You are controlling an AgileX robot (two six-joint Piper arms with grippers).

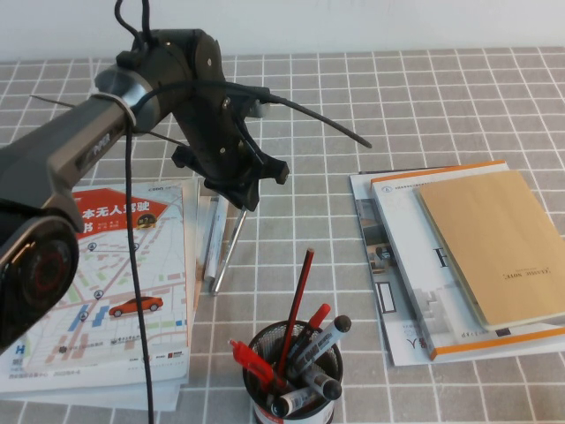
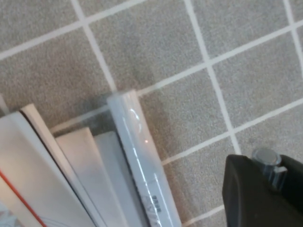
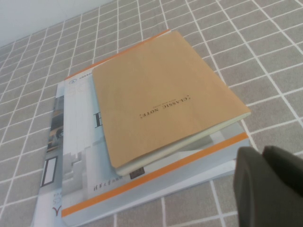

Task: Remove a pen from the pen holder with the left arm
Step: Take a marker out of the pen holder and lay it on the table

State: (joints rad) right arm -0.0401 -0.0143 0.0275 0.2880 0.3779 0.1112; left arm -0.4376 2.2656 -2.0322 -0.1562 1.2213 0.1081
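A black mesh pen holder [image 1: 291, 371] stands near the table's front edge with several pens and markers in it, one red pencil sticking up tallest. My left gripper [image 1: 243, 199] hovers behind it, beside the map magazine, shut on a slim grey pen [image 1: 228, 249] that slants down toward the table. In the left wrist view the pen's round end [image 2: 265, 157] shows between the black fingers [image 2: 246, 194]. A white pen [image 2: 142, 161] lies against the magazine's edge. My right gripper [image 3: 262, 161] hangs shut beside the books, holding nothing.
A map magazine [image 1: 115, 283] on a paper stack lies at the left. A stack of books topped by a tan notebook [image 1: 494, 243] lies at the right. The tiled cloth [image 1: 353, 291] between them holds the pen holder and a white pen.
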